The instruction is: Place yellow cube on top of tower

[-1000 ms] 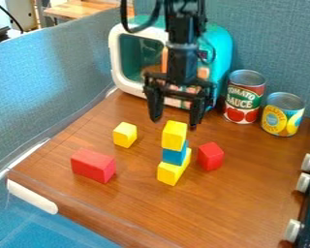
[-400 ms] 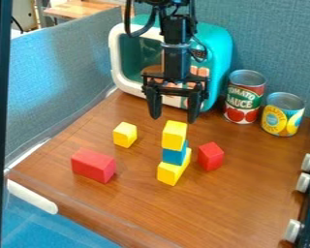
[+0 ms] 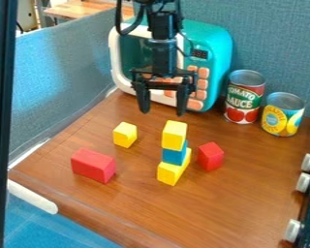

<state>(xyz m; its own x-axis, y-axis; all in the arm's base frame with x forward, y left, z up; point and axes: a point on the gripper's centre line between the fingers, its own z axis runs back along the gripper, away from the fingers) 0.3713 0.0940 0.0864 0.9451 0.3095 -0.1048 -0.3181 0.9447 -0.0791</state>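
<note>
My gripper (image 3: 162, 112) hangs open, with nothing between its fingers, above and behind the blocks, in front of the toy microwave. Near the middle of the table stands the tower: a yellow block (image 3: 174, 173) at the base, a blue block (image 3: 174, 156) on it, and a yellow cube (image 3: 174, 135) on top. A second yellow cube (image 3: 124, 135) sits on the table to the left of the tower, apart from it.
A red block (image 3: 93, 165) lies at the left and a red cube (image 3: 210, 156) just right of the tower. Behind are the teal microwave (image 3: 212, 48), a tomato sauce can (image 3: 244, 97) and a pineapple can (image 3: 282, 115). Stove knobs (image 3: 302, 182) line the right edge of the table (image 3: 248, 203).
The gripper has shifted left and slightly up, staying open. A dark vertical bar has come into view along the left edge. The blocks have not moved.
</note>
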